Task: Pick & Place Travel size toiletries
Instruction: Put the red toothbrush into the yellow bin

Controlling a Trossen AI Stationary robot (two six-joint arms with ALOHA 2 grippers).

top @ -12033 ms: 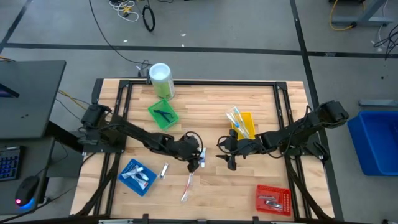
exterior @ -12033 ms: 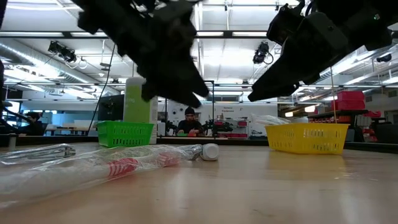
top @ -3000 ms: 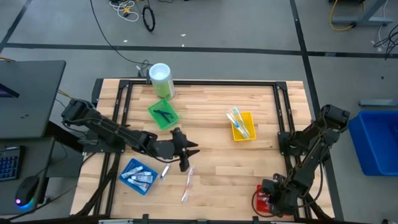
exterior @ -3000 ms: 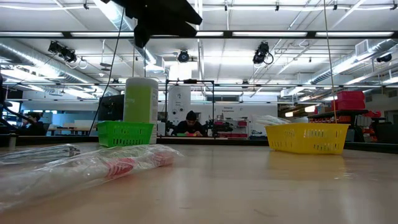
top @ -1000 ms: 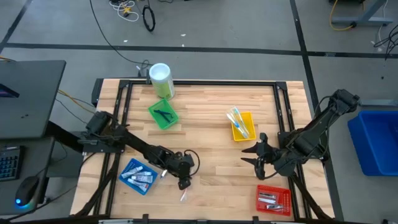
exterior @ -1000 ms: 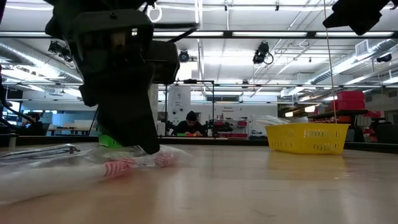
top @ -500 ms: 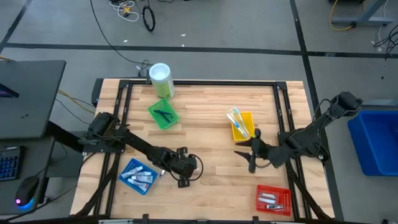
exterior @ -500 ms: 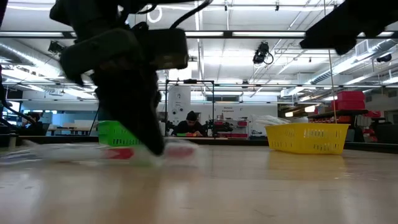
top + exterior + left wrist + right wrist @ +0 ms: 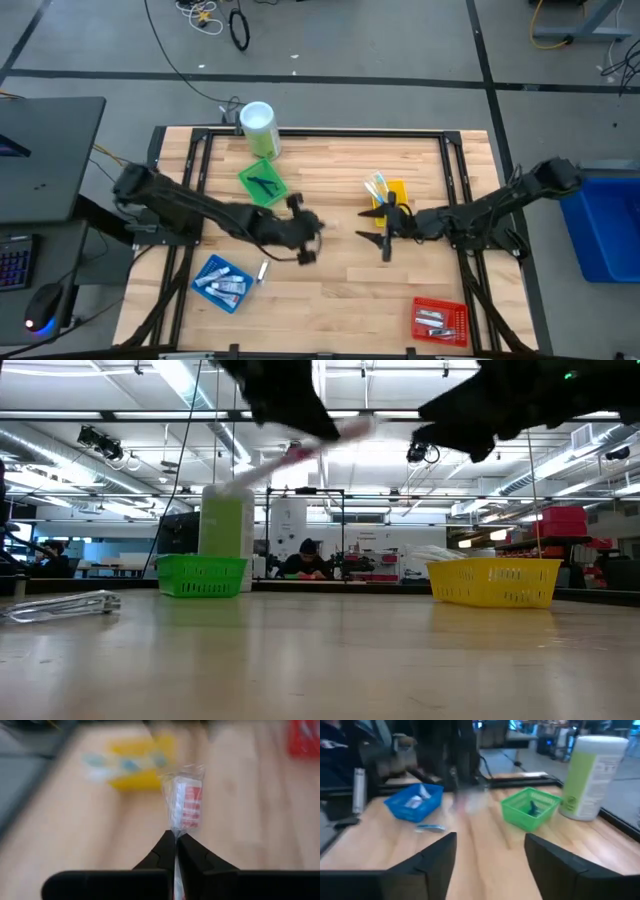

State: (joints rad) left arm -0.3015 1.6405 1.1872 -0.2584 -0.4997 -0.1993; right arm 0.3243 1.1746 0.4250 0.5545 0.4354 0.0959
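My left gripper hangs over the table's middle, shut on a toothbrush in a clear wrapper with red marks, which shows blurred and high above the table in the low view. My right gripper stands open just to its right, beside the yellow tray; its fingers have nothing between them. A small silvery nail clipper lies flat on the wood near the blue tray and also shows in the low view. My left gripper pinches the clear wrapper between its two shut fingers, just behind the red-marked part. The wrapped toothbrush sticks out forward past the fingertips and also runs back between them. It is lifted clear of the table and tilted.
A green tray with dark pieces and a tall green canister stand at the far left. A red tray with silvery items sits at the near right. The blue tray holds white tubes. A person sits in the room behind.
My left gripper has taken hold of the wrapped toothbrush, which lay on the table near the front edge, and has carried it up and toward the far edge; it now hangs clear of the wood. My right gripper has moved toward the table's left, nearer the left gripper.
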